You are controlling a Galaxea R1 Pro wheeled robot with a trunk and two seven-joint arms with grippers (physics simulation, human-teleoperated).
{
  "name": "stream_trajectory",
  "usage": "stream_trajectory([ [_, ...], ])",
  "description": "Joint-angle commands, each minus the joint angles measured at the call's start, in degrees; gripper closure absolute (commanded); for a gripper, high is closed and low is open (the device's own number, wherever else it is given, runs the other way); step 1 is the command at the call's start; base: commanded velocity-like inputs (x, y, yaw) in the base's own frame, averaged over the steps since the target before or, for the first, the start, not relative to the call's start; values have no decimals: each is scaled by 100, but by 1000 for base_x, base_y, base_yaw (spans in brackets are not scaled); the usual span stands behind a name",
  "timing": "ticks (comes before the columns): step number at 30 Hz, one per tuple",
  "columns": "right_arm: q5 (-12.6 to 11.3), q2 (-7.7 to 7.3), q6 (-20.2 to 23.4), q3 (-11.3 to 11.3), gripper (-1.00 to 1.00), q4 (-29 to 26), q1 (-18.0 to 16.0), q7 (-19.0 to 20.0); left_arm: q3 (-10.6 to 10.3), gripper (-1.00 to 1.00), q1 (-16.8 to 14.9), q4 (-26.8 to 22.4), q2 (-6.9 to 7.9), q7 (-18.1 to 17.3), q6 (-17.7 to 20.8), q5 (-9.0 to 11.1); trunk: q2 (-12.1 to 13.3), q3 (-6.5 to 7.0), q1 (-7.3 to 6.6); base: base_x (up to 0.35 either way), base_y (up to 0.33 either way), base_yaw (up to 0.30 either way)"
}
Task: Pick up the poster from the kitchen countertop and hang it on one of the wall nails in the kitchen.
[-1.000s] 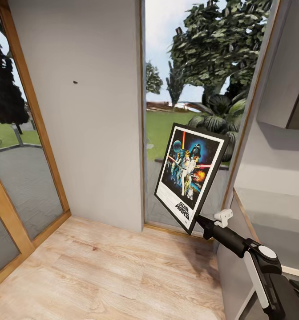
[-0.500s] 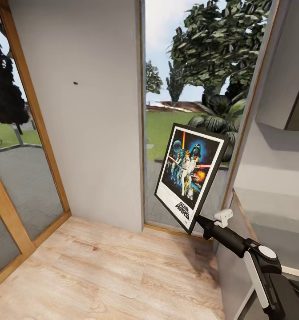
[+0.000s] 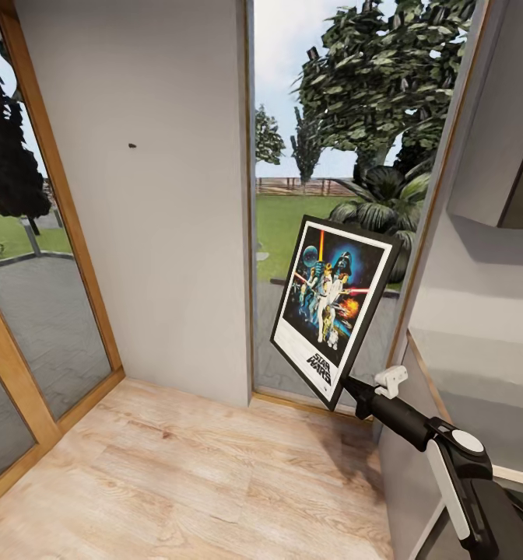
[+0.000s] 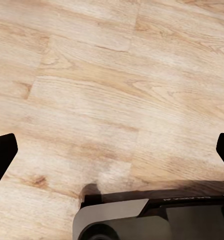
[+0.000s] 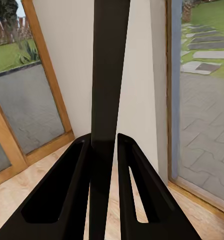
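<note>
Before pale wall, you held poster [image 3: 333, 306] by bottom corner, right end effector [image 5: 103, 150] clamped on frame edge, face kept toward you; nail [image 3: 131, 145] well apart, up-left. Left end effector [image 4: 112, 150] spread wide over floor [image 4: 112, 90].

So I count one poster [image 3: 333, 309], one wall nail [image 3: 131, 145], and two tools: right tool [image 5: 103, 150], left tool [image 4: 112, 150].

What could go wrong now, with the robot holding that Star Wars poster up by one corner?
The right gripper pinches the poster only at its lower corner, so the tilted frame might twist or slip free. The wall nail is a tiny speck, higher and well to the left, so the frame could miss it or scrape the wall.
</note>
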Motion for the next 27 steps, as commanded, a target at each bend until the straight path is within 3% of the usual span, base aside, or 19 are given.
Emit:
stream_trajectory([
  [1,-73,0,64,-4,100,0,-3,24,40,-100,1,-6,-5,-45,-9,-35,-8,-6,3,0,0,0],
  [9,-73,0,64,-2,100,60,-4,24,38,-100,-1,9,-6,-30,3,-43,-8,-6,3,0,91,0],
  [27,-65,0,55,0,100,87,-3,41,37,-100,0,11,-5,-37,6,-44,-8,-6,3,20,286,0],
])
